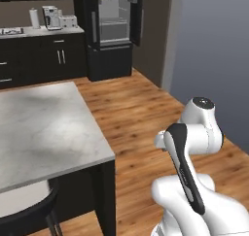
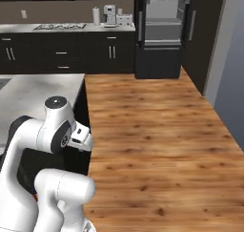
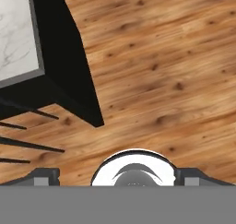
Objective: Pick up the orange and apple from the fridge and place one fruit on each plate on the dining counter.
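The robot stood on the wooden floor (image 2: 157,131) beside the corner of the dining counter (image 1: 44,128), well apart from the fridge (image 1: 113,26), which stood open at the far end of the room with its pale shelves showing. No orange, apple or plate could be made out at this moment; if fruit sat on the fridge shelves it was too small to tell. The arm was folded close over the base, and the gripper (image 3: 118,179) pointed down at the floor; its two dark fingertips (image 3: 46,176) sat wide apart at the lower edge of the hand view with nothing between them, so it was judged spread and empty. The main risk, as assessed, lay in the drive still to be made: the counter corner and the dark chair (image 1: 29,215) tucked beneath it stood just beside the base, and a careless turn could clip either. A second risk was the open fridge door (image 1: 137,14), which could foul the arm on approach. The left base view showed the chair and the counter's overhang; the right base view showed the stove (image 2: 57,26) and the wall counter (image 2: 47,29) more fully; the hand view showed the counter's dark side panel from above.
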Available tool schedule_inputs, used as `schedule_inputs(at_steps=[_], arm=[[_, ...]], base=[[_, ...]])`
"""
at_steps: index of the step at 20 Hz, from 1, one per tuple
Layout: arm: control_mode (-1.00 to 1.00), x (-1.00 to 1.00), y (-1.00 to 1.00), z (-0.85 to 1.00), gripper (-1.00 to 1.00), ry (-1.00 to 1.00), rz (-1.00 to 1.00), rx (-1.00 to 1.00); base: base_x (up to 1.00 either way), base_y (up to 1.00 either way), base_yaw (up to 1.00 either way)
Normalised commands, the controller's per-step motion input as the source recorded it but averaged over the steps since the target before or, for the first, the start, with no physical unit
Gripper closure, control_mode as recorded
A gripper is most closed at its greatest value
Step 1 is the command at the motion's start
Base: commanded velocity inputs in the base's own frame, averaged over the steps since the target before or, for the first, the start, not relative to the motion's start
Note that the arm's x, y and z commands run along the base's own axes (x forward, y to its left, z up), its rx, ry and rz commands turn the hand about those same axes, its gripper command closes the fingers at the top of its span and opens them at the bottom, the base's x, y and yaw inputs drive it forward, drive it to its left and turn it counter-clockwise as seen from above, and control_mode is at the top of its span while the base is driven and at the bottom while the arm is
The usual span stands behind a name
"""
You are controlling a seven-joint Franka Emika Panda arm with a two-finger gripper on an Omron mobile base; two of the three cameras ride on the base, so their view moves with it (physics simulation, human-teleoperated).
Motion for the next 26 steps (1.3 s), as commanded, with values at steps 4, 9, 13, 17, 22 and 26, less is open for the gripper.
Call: schedule_inputs(at_steps=[4, 9, 13, 17, 22, 26], arm=[[1.0, 0.0, 0.0, 0.0, -1.0, 0.0, 0.0, 0.0], [1.0, 0.0, 0.0, 0.0, -1.0, 0.0, 0.0, 0.0], [1.0, 0.0, 0.0, 0.0, -1.0, 0.0, 0.0, 0.0], [1.0, 0.0, 0.0, 0.0, -1.0, 0.0, 0.0, 0.0], [1.0, 0.0, 0.0, 0.0, -1.0, 0.0, 0.0, 0.0], [1.0, 0.0, 0.0, 0.0, -1.0, 0.0, 0.0, 0.0]], base=[[0.1, -0.92, 0.01], [0.61, -0.53, 0.1], [0.89, -0.38, 0.11], [0.97, -0.35, 0.1], [1.0, -0.37, 0.06], [1.0, -0.33, 0.04]])
